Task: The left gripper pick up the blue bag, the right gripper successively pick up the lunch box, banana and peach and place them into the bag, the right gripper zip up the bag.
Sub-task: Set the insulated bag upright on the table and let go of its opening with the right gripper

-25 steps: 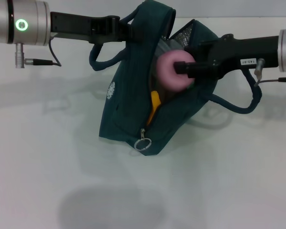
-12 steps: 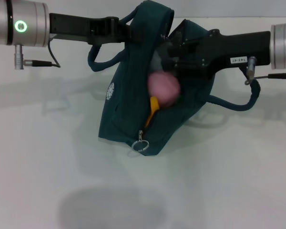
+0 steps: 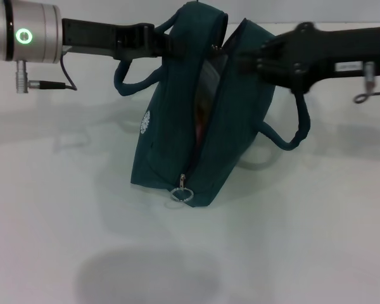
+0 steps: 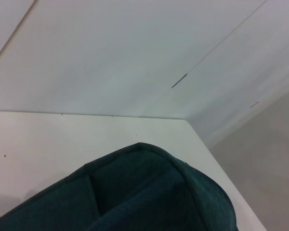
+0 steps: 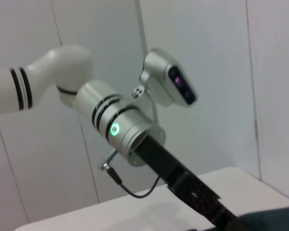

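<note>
The blue bag (image 3: 171, 139) hangs tilted in the middle of the head view, its top zipper open and the silver ring pull (image 3: 182, 193) at its low end. My left gripper (image 3: 168, 41) is shut on the bag's upper left rim beside a handle. My right gripper (image 3: 240, 63) is closing at the bag's upper right rim, holding nothing. Inside the gap I see the pale lunch box (image 3: 210, 76) and a thin pink-orange strip (image 3: 199, 125); I cannot tell peach from banana there. The left wrist view shows bag fabric (image 4: 149, 192), the white table and the wall.
The white table (image 3: 63, 221) lies all around the bag, with its shadow in front. One handle loop (image 3: 291, 136) hangs off the bag's right side. The right wrist view shows my left arm (image 5: 125, 130) and its wrist camera (image 5: 168, 86).
The peach left my right gripper and dropped into the bag. The right gripper drew up and back to the rim, and the bag's opening narrowed.
</note>
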Available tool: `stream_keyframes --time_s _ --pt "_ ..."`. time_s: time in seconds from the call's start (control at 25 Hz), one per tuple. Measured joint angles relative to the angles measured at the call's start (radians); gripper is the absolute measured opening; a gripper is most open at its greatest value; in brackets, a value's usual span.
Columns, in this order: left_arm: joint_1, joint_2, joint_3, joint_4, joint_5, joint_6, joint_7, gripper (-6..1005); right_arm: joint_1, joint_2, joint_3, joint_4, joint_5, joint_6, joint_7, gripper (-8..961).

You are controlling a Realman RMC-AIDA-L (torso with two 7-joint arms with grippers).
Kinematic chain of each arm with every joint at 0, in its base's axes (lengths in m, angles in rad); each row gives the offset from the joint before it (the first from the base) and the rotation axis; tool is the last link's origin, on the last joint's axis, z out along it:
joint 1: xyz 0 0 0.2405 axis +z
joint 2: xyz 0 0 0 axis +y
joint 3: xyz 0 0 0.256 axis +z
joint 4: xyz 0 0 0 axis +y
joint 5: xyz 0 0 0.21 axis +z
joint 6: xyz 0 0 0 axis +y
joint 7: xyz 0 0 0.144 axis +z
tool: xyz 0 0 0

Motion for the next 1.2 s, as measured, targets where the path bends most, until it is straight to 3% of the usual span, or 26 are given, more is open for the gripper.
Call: stream_keyframes --time_s 0.32,0.52,0.72,0.88,1.04,1.2 --pt "0.0 -0.001 0.0 0.0 0.0 -0.001 -0.001 52 -0.15 -0.011 0.145 -0.006 -0.009 -0.017 -0.036 121" --pt "0.001 0.0 0.0 0.0 0.0 -0.001 -0.006 52 -0.196 -0.011 0.204 0.063 -0.075 0.0 -0.047 293" --pt "0.001 -0.004 0.0 0.0 0.0 -0.002 -0.007 52 -0.142 0.002 0.198 0.182 -0.132 0.052 -0.08 482" --pt "0.0 -0.004 0.0 0.0 0.0 -0.002 -0.007 52 -0.035 0.007 0.143 0.289 -0.141 0.158 -0.111 596" --pt "0.002 -0.004 0.0 0.0 0.0 -0.002 -0.006 52 0.017 0.007 0.087 0.332 -0.141 0.238 -0.113 600" --pt "0.007 -0.004 0.0 0.0 -0.002 -0.001 -0.003 52 0.06 0.015 0.011 0.358 -0.137 0.426 -0.11 599"
